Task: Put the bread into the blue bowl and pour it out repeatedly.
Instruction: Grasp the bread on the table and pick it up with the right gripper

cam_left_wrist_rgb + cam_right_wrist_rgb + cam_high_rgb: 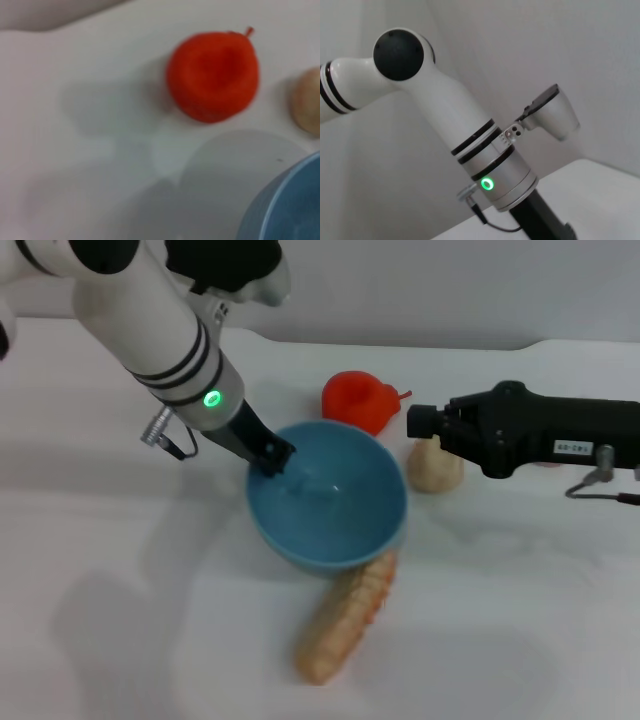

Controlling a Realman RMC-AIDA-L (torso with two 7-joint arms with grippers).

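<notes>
The blue bowl [330, 548] is held up above the middle of the table and is empty inside; part of its rim [282, 207] shows in the left wrist view. My left gripper [271, 456] reaches down from the upper left, its black fingers clamped over the bowl's left rim. The bread [347, 617], a long tan loaf with an orange ridged side, lies on the table just in front of the bowl, one end hidden by it. My right gripper [418, 422] hovers to the right of the bowl, pointing left, with nothing seen in it.
A red-orange hollow fruit toy [361, 401] [213, 75] sits behind the bowl. A small beige bun [434, 466] [307, 100] lies under the right gripper. The right wrist view shows only the left arm [470, 145] against the wall.
</notes>
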